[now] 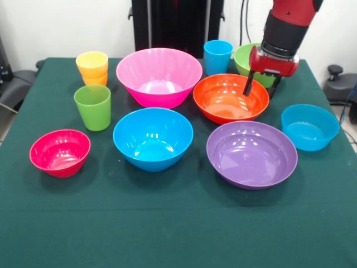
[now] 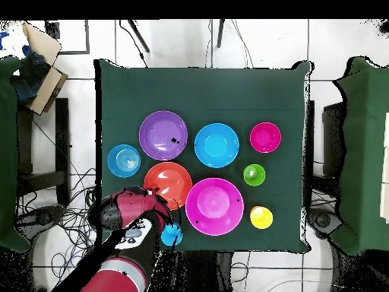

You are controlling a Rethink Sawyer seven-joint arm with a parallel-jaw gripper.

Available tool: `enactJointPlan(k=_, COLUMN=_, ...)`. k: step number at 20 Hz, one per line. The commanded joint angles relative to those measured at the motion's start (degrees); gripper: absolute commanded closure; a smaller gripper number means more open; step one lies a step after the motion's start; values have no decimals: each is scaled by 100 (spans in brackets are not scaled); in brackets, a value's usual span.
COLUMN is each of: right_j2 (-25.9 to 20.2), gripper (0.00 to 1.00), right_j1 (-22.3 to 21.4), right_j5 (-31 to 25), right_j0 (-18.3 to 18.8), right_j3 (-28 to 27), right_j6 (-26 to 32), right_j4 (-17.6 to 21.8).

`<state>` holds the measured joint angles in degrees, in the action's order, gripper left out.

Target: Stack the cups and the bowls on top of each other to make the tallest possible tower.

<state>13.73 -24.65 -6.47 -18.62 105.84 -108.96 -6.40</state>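
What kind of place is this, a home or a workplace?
Most likely a robotics lab, not a home. A red and black robot arm reaches over a table under a green cloth with plastic bowls, and loose cables lie on the tiled floor.

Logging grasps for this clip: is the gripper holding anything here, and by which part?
Nothing is visibly held. The gripper hangs open at the orange bowl's far rim, one finger inside, one outside, not yet closed on it.

The arm (image 1: 287, 25) is glossy red with a ribbed black band; the gripper (image 1: 261, 89) has a red housing and thin black fingers (image 1: 248, 86).
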Motion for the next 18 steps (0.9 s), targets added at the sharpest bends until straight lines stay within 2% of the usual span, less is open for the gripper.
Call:
enactJointPlan(k=1, right_j2=-357, gripper=0, right_j1=232, right_j5=14, right_j0=12, right_j3=-628, right_j6=-482, right_j4=164)
enactJointPlan(k=12, right_j2=-217, gripper=0, right_j1=458, right_j5=334, right_j0=-180, right_j3=-643, right_j6=-644, right_j4=149)
enactJointPlan(k=13, right_j2=-206, gripper=100, right_j1=453, right_j5=353, right_j0=-183, right_j3=-626, right_j6=-664, right_j4=139)
enactJointPlan(k=16, right_j2=-330, gripper=100, right_j1=382, right_j5=198, right_j0=-89, right_j3=-492, right_j6=-715, right_j4=78)
enactJointPlan(k=18, right_j2=-198, gripper=100, right_j1=349, right_j5=218, right_j0=-147, right_j3=-550, right_j6=-720, right_j4=72)
